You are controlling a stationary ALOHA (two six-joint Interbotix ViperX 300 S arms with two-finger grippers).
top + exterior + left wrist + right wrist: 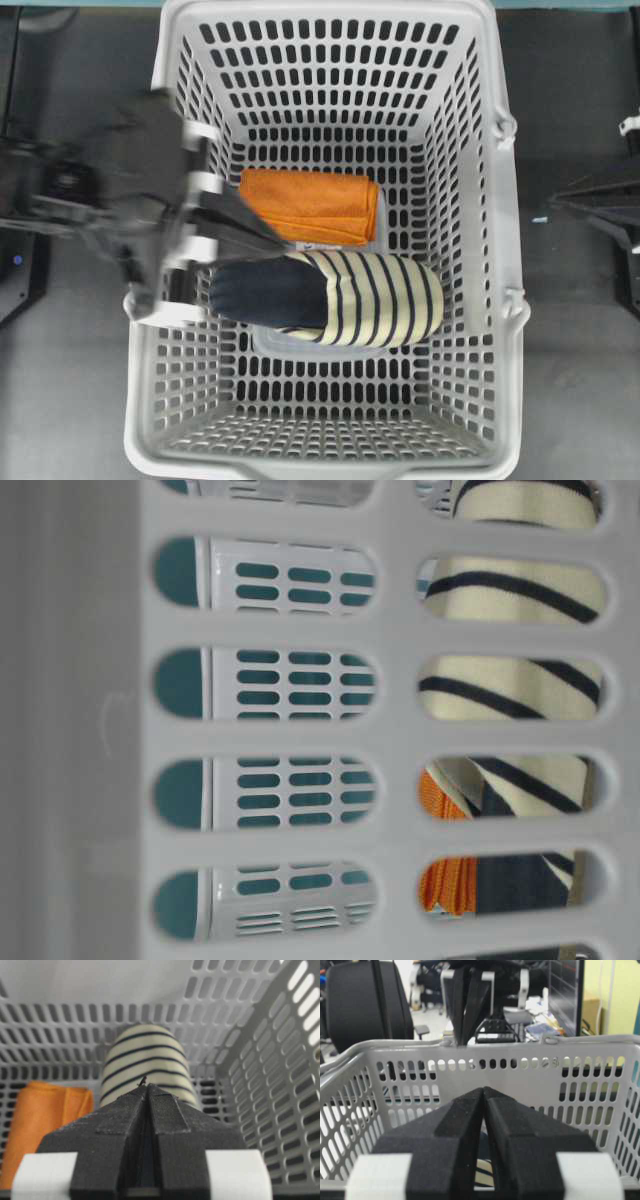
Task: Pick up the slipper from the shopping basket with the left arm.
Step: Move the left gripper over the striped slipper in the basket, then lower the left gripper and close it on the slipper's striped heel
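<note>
The slipper (345, 297), cream with navy stripes and a dark navy insole, lies sole down on the floor of the light-grey shopping basket (505, 250). My left gripper (283, 242) reaches in over the basket's left wall, shut and empty, with its tips just above the slipper's heel end and beside the orange cloth. In the left wrist view the shut gripper (146, 1086) points at the slipper (145, 1057) lying just beyond it. My right gripper (553, 198) is shut and empty outside the basket's right wall; it also shows in the right wrist view (483, 1089).
A folded orange cloth (310, 205) lies against the slipper on its far side; it also shows in the left wrist view (40, 1120). The basket's tall slotted walls (260, 1090) close in the space. Through the wall slots the table-level view shows the slipper (510, 685) and the cloth (445, 885).
</note>
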